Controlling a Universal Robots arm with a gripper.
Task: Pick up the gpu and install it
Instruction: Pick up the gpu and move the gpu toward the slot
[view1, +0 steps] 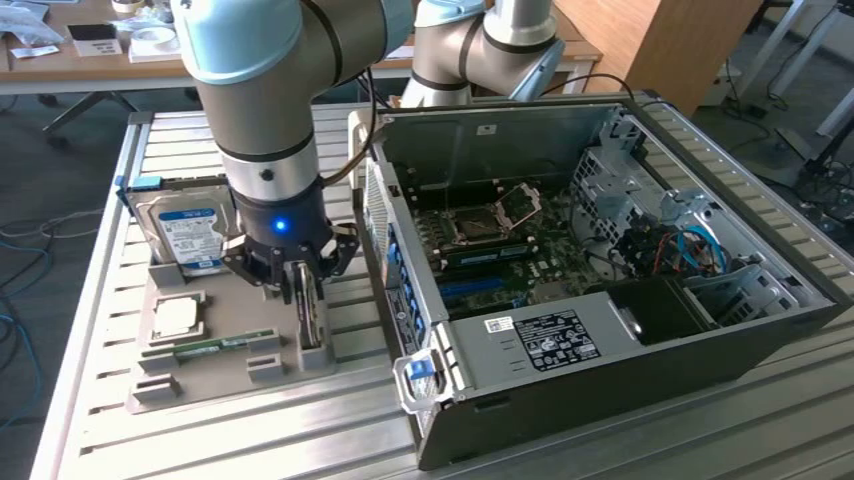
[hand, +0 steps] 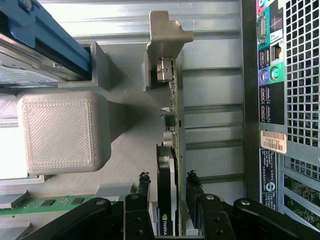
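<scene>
The gpu (view1: 311, 318) stands on its long edge in a slot of the grey holder tray (view1: 214, 375), to the exterior view's left of the computer case. My gripper (view1: 296, 283) has come straight down over it, one finger on each side of the card. In the wrist view the gpu (hand: 174, 100) runs as a thin edge with its silver bracket (hand: 167, 35) at the far end. There my gripper (hand: 168, 187) straddles the card, and both black fingertips (hand: 142, 186) stand a little off its faces. The jaws are open and nothing is gripped.
An open computer case (view1: 601, 270) lies on the slatted table, motherboard facing up; its rear port panel (hand: 295, 100) is close beside the card. The tray also holds a blue-labelled hard drive (view1: 187, 235), a processor (view1: 176, 315) and a green memory stick (view1: 214, 348).
</scene>
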